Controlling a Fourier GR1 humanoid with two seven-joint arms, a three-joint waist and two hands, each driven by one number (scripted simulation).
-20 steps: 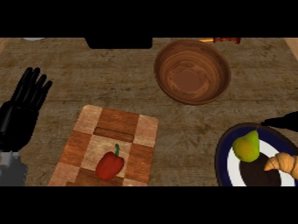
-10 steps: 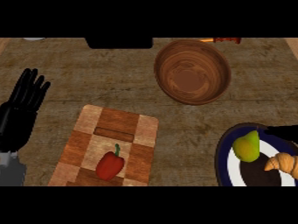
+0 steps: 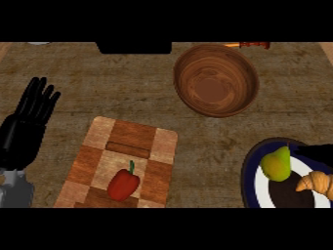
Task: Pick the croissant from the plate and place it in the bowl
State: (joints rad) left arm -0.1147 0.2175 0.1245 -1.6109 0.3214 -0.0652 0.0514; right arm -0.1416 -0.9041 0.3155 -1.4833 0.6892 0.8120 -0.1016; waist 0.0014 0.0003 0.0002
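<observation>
Two hands show on my feed. My left hand (image 3: 19, 136) stands at the left edge of the frame. It is open, with straight fingers pointing up, and it holds nothing. It sits just left of the cutting board (image 3: 155, 161).

My right hand (image 3: 331, 154) is only a black shape coming in at the right edge, low in the frame. It lies over the upper right part of the plate (image 3: 249, 168). I cannot tell whether it is open or closed, or whether it touches anything.

The croissant (image 3: 329, 186) lies on the right side of the plate in the lower right corner, cut by the frame's edge and just below that black shape. A green-yellow pear (image 3: 276, 163) shares the plate, close to the croissant's upper left. The plate has a dark rim, a white ring and a dark middle.

The wooden bowl (image 3: 216, 80) sits upper right of centre on the brown surface (image 3: 90, 93), apart from the plate, and I can see its bare inside.

The checkered cutting board lies lower left of centre. A red pepper (image 3: 123, 184) rests on its lower part with the green stem pointing up.

At the top edge a black object (image 3: 134, 47) is cut off, and I cannot make out what it is.
</observation>
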